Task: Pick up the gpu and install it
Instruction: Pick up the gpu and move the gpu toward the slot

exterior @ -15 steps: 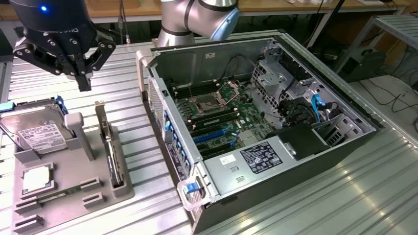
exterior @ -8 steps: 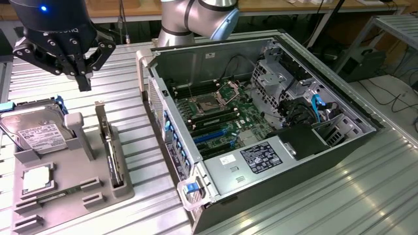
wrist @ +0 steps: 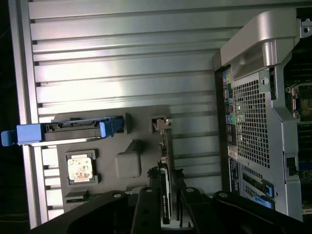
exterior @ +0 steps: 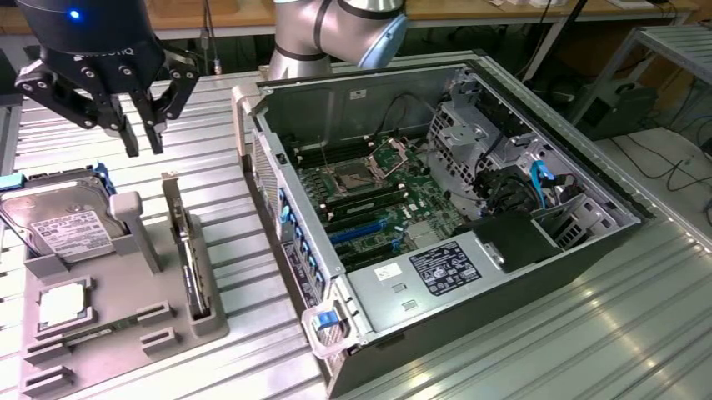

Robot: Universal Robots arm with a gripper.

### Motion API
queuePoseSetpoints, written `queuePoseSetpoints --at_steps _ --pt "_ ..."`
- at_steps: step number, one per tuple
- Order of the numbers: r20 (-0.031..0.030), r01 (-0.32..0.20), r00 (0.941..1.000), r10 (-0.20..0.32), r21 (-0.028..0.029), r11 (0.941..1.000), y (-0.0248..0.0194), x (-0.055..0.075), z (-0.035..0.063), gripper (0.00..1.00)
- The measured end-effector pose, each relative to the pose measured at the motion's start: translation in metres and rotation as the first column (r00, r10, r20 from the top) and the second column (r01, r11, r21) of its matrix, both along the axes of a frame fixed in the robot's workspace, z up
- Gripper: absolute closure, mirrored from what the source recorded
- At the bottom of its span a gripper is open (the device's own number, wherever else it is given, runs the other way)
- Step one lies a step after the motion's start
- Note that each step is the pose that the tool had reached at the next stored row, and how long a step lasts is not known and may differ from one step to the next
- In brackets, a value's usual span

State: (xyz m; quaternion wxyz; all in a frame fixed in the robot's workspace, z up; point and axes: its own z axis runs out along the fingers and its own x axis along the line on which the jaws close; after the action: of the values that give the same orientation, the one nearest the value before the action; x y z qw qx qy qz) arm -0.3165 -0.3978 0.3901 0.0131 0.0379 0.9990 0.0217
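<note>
My gripper (exterior: pixel 146 150) hangs empty, fingers (exterior: pixel 130 137) slightly parted. The graphics card (exterior: pixel 187 250) stands on edge in the tray (exterior: pixel 117 292) well below them, in line with the gap. That gap looks tight: descending, a fingertip could strike the card's top edge and tip it.

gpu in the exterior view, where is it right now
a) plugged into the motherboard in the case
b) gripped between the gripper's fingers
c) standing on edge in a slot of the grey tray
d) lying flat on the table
c: the gpu stands on edge in the grey tray, and the gripper above the tray holds nothing.
</note>
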Motion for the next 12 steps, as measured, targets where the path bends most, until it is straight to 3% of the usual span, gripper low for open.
queuePoseSetpoints --at_steps 8,10,12 --pt "0.0 -0.021 0.9998 0.021 -0.0002 0.9998 -0.0014 0.0 -0.0012 0.4" --pt "-0.0026 -0.033 0.9994 0.033 -0.0004 0.9994 -0.0026 0.0 -0.0027 0.4" --pt "-0.0045 -0.041 0.9992 0.041 -0.0002 0.9992 -0.0086 0.0 -0.0047 0.4"
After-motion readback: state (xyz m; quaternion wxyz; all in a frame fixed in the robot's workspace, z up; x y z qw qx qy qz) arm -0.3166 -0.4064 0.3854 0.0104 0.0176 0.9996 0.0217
